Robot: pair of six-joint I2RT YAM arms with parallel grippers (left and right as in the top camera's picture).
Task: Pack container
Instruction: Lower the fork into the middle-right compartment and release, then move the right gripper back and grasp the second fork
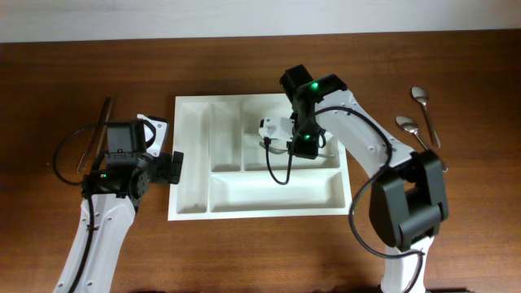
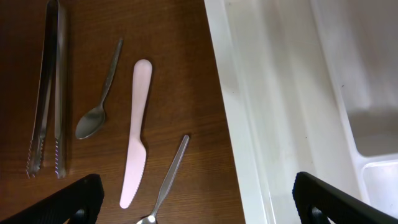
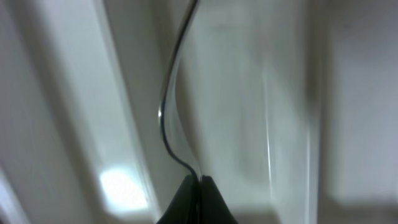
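The white divided tray (image 1: pixel 189 122) lies mid-table, and its left wall shows in the left wrist view (image 2: pixel 249 124). My right gripper (image 1: pixel 303 145) hangs over the tray's upper right compartment. In the right wrist view it (image 3: pixel 200 182) is shut on a thin curved metal utensil (image 3: pixel 166 106), seen edge-on and blurred. My left gripper (image 1: pixel 174 167) is open and empty at the tray's left rim, its fingers (image 2: pixel 196 200) straddling that rim. On the table to its left lie a pink knife (image 2: pixel 135 134), a small spoon (image 2: pixel 99 93), a second spoon (image 2: pixel 169 180) and metal tongs (image 2: pixel 48 87).
Two more spoons (image 1: pixel 421 99) (image 1: pixel 409 126) lie on the table to the right of the tray. The tongs (image 1: pixel 96 134) lie along the far left. A black cable loops from the right arm into the tray (image 1: pixel 281 171).
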